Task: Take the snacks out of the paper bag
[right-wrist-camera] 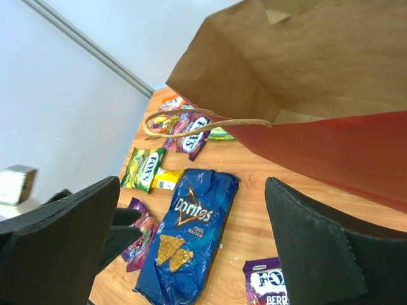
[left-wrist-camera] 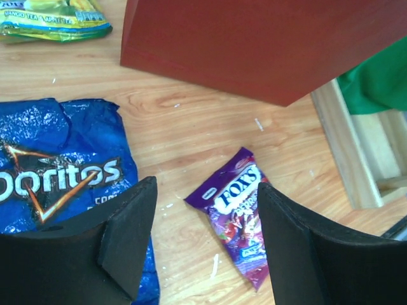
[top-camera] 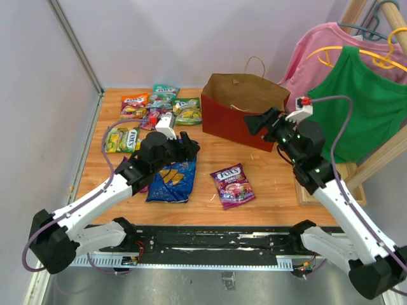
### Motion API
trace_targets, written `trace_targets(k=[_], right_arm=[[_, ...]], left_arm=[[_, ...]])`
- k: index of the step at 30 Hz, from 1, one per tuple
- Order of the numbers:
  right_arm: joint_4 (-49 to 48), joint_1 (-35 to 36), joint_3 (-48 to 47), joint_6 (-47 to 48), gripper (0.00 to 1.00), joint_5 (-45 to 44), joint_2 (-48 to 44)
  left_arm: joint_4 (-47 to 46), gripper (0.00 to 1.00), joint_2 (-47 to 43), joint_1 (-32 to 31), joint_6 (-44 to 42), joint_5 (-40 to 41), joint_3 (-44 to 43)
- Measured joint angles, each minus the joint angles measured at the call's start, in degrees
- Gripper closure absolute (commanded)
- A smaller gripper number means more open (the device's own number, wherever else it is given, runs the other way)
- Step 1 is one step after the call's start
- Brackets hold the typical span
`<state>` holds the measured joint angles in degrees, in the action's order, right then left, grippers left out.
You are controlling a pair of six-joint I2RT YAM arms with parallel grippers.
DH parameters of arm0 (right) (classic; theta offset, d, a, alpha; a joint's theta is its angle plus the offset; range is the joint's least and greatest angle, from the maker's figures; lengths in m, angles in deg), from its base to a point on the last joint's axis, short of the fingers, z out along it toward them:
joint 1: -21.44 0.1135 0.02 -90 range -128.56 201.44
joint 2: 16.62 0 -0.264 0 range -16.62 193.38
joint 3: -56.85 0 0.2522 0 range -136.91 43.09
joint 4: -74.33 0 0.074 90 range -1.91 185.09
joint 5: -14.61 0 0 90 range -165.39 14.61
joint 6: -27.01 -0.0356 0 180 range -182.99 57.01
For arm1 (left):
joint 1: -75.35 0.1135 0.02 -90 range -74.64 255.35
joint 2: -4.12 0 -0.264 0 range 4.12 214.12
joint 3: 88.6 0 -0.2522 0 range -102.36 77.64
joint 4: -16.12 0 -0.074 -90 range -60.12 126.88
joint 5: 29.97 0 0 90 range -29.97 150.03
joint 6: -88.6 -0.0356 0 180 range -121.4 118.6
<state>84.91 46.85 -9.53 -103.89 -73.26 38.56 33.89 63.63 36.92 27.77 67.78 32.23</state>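
Standing upright on the table: bag. Snacks lie left of it; Doritos and purple packet lie in front. Right gripper is wide open and empty at the bag's right rim. Left gripper is open and empty over the Doritos. Risk: snagging the handle would tip the bag. Bag interior partly visible.

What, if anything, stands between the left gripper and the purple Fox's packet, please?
Nothing visible does. The purple Fox's packet lies on the bare tabletop, straight ahead of the open left gripper; the Doritos bag lies off to one side.
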Motion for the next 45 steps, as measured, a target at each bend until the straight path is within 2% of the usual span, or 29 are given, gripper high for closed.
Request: trace_targets(k=[2,5,7,8,18,23,31,38,41,45], right_arm=[[1.0,0.0,0.7,0.7,0.01,-1.3,-3.5],[2.2,0.0,3.4,1.2,0.02,-4.1,-9.6],[3.4,0.0,6.1,1.5,0.02,-6.6,-13.9],[4.2,0.0,7.0,1.6,0.02,-7.5,-15.4],[10.6,0.0,11.4,3.1,0.02,-13.0,-25.5],[12.9,0.0,14.2,4.2,0.02,-14.7,-28.1],[14.1,-1.8,17.6,5.4,0.02,-16.5,-30.7],[9.2,-14.3,22.0,4.1,0.02,-3.1,-22.3],[7.2,-19.2,24.0,2.9,0.02,2.3,-19.4],[4.4,-22.3,25.6,1.4,0.02,7.5,-18.5]], left_arm=[[-2.5,0.50,1.9,0.0,0.0,-0.1,1.5],[-6.9,0.84,6.3,0.0,-0.5,-0.5,1.9],[-9.5,0.98,10.7,0.1,-1.4,-0.9,1.2],[-10.6,0.99,13.2,0.2,-2.1,-1.3,0.6],[-18.8,0.99,34.9,6.2,-2.4,-6.1,-10.4],[-19.0,1.00,47.0,7.1,-2.7,-6.7,-23.1],[-11.8,0.99,63.4,7.2,-2.5,-5.0,-44.4],[-3.7,0.99,75.9,7.4,0.1,-4.4,-64.0],[-2.1,0.99,79.3,7.7,2.2,-4.5,-69.1],[-0.8,1.00,84.0,8.8,6.2,-5.7,-76.4]])
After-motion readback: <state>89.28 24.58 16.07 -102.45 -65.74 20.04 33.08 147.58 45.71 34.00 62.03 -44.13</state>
